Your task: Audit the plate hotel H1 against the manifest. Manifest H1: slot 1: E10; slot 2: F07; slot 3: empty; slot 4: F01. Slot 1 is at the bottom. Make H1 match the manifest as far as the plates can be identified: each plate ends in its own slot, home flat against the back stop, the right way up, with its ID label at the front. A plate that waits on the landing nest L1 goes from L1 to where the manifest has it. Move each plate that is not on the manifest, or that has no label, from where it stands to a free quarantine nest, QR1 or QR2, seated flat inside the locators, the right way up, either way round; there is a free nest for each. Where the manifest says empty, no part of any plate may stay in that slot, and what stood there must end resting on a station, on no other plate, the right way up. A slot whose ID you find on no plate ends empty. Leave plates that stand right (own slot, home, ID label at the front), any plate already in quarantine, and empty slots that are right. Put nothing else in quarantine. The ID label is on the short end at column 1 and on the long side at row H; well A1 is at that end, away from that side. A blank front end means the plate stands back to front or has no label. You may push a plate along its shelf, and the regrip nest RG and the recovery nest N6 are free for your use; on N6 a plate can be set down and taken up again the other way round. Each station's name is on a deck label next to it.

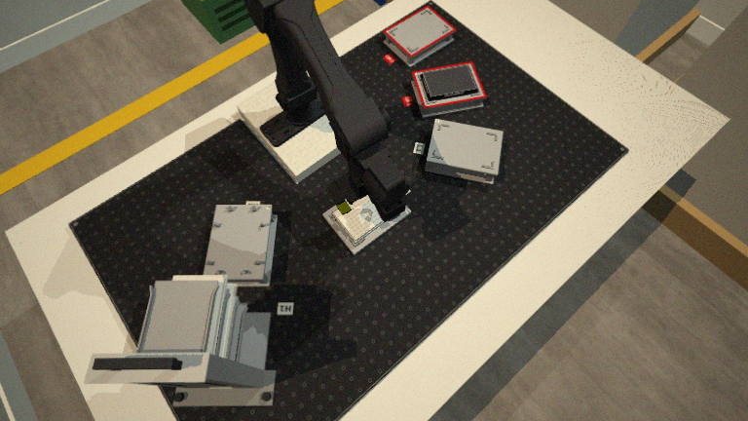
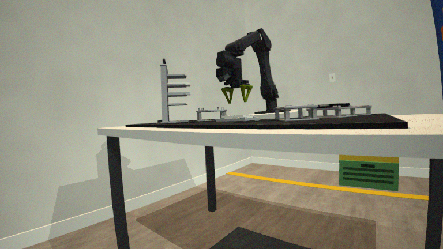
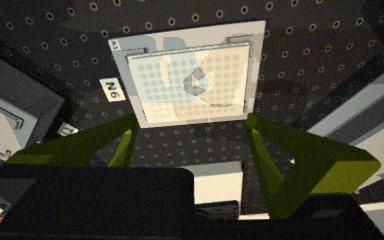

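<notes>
End effector wide open, empty, hovering over pale well plate on N6; next, keep turning the tilted wrist to view it from another side.

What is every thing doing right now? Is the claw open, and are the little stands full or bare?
Tool: open wide, holding nothing, hanging above the pale plate.
Pale plate: lying flat on nest N6, wells up.
Dark plate: sitting in one red-edged nest.
Other red-edged nest: bare.
Grey nest beside them: bare.
Plate hotel: upright; shelf contents too small to tell.
</notes>
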`<state>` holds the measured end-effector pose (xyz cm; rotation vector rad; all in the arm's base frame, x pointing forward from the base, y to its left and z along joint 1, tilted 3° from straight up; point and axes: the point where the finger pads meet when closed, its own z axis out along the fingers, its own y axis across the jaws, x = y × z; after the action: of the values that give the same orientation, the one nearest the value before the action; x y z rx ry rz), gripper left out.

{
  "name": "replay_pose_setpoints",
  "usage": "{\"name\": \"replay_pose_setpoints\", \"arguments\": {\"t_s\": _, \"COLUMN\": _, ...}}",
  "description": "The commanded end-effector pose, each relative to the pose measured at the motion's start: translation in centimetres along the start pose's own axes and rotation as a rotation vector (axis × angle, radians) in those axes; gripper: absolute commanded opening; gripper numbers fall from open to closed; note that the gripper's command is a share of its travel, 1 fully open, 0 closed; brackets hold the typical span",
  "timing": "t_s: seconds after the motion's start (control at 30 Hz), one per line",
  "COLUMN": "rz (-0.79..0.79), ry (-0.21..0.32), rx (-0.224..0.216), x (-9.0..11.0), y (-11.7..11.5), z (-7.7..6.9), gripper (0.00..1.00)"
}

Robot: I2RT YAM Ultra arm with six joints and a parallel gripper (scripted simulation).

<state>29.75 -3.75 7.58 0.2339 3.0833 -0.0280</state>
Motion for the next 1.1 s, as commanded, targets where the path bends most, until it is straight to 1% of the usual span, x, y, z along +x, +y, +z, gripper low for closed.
{"name": "replay_pose_setpoints", "arguments": {"t_s": 0.0, "rz": 0.100, "ry": -0.011, "rx": -0.003, "x": -0.21, "y": 0.06, "z": -0.30, "gripper": 1.00}}
{"name": "replay_pose_setpoints", "arguments": {"t_s": 0.13, "rz": 0.180, "ry": -0.011, "rx": -0.003, "x": -0.21, "y": 0.06, "z": -0.30, "gripper": 1.00}}
{"name": "replay_pose_setpoints", "arguments": {"t_s": 0.2, "rz": 0.180, "ry": -0.011, "rx": -0.003, "x": -0.21, "y": 0.06, "z": -0.30, "gripper": 1.00}}
{"name": "replay_pose_setpoints", "arguments": {"t_s": 0.7, "rz": 0.481, "ry": -0.010, "rx": -0.005, "x": -0.21, "y": 0.06, "z": -0.30, "gripper": 1.00}}
{"name": "replay_pose_setpoints", "arguments": {"t_s": 0.77, "rz": 0.481, "ry": -0.010, "rx": -0.005, "x": -0.21, "y": 0.06, "z": -0.30, "gripper": 1.00}}
{"name": "replay_pose_setpoints", "arguments": {"t_s": 1.07, "rz": 0.721, "ry": -0.010, "rx": -0.006, "x": -0.21, "y": 0.06, "z": -0.30, "gripper": 1.00}}
